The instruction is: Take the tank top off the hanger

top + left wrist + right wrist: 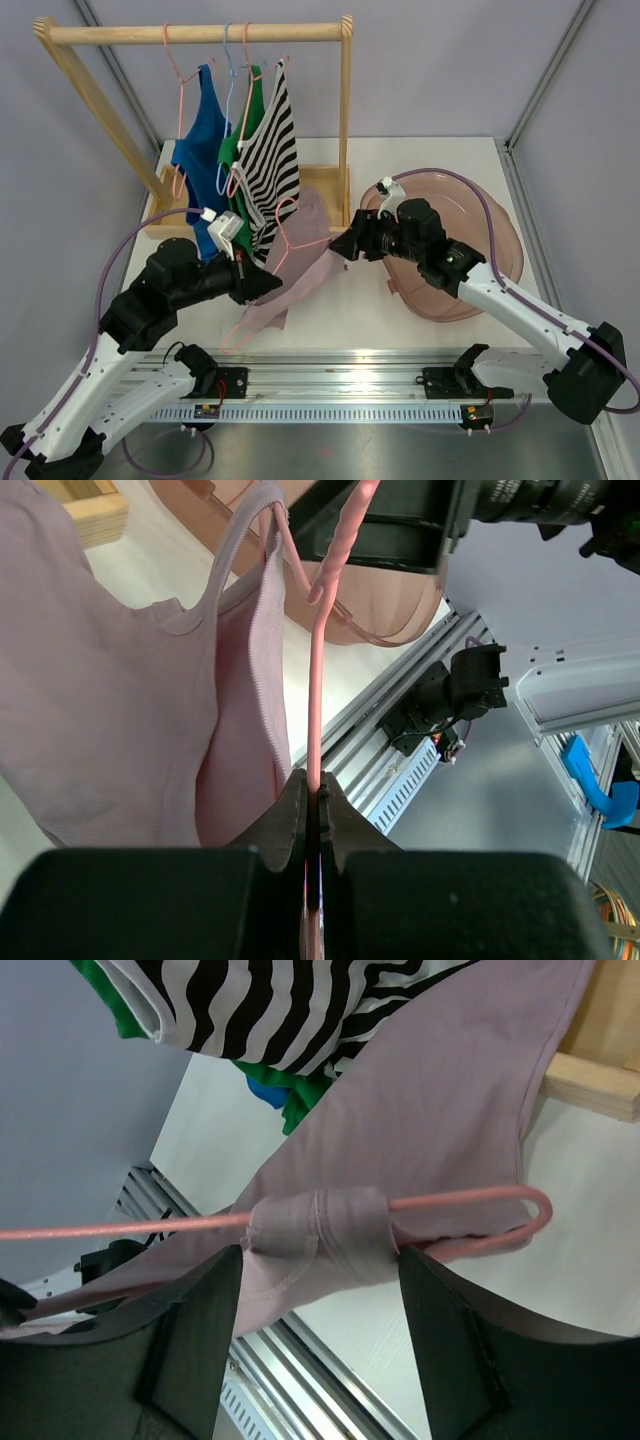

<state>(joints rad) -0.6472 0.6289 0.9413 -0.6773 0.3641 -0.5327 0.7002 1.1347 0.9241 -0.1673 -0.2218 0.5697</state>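
Note:
A pale pink tank top (300, 265) hangs on a pink hanger (290, 235) held off the rack, above the table. My left gripper (268, 287) is shut on the hanger's wire (314, 710), with the top (110, 680) draped to its left. My right gripper (345, 245) is open, its fingers (200, 1300) on either side of the top's strap (320, 1228), which wraps the hanger's arm (460, 1198). The strap lies between the jaws, not clamped.
A wooden rack (200, 35) at the back left carries blue (200, 140), green (240, 130) and striped (275, 150) tops on hangers. A translucent pink basin (470, 230) sits at the right under my right arm. The rail runs along the near edge.

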